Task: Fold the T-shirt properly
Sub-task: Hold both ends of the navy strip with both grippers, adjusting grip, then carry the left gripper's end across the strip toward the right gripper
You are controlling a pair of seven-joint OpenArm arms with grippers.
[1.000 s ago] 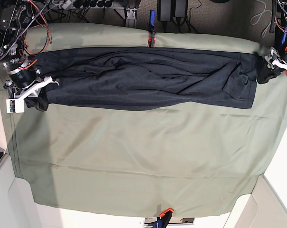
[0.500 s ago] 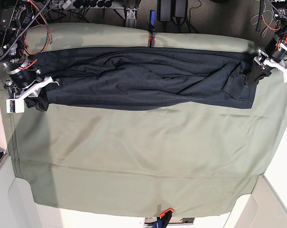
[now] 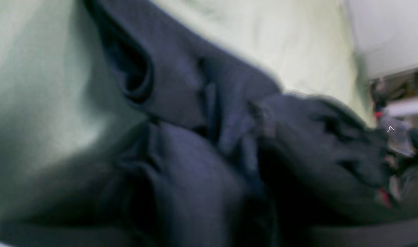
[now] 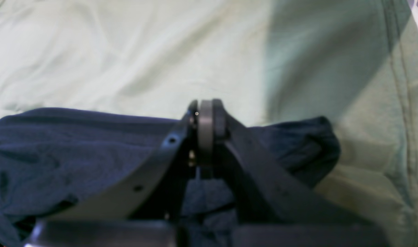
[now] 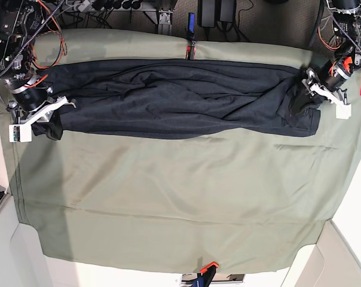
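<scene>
The dark navy T-shirt (image 5: 168,98) lies as a long wrinkled band across the far part of the olive table cover (image 5: 180,191). My left gripper (image 5: 306,95) is at the shirt's right end, partly open and moving inward over the shirt. The left wrist view is blurred and mostly filled by dark shirt folds (image 3: 202,164); the fingers cannot be made out there. My right gripper (image 5: 49,116) is at the shirt's left end, shut above its edge. In the right wrist view its fingers (image 4: 205,113) are pressed together over the shirt (image 4: 75,144).
An orange-and-black clamp (image 5: 190,51) holds the cover at the far edge, and another (image 5: 207,267) holds it at the near edge. Cables and gear (image 5: 109,6) lie behind the far edge. The cover's right edge (image 5: 348,149) is close to the left arm.
My left gripper has moved leftward in the base view from the table's right edge, coming over the shirt's right end. The right gripper has stayed put.
</scene>
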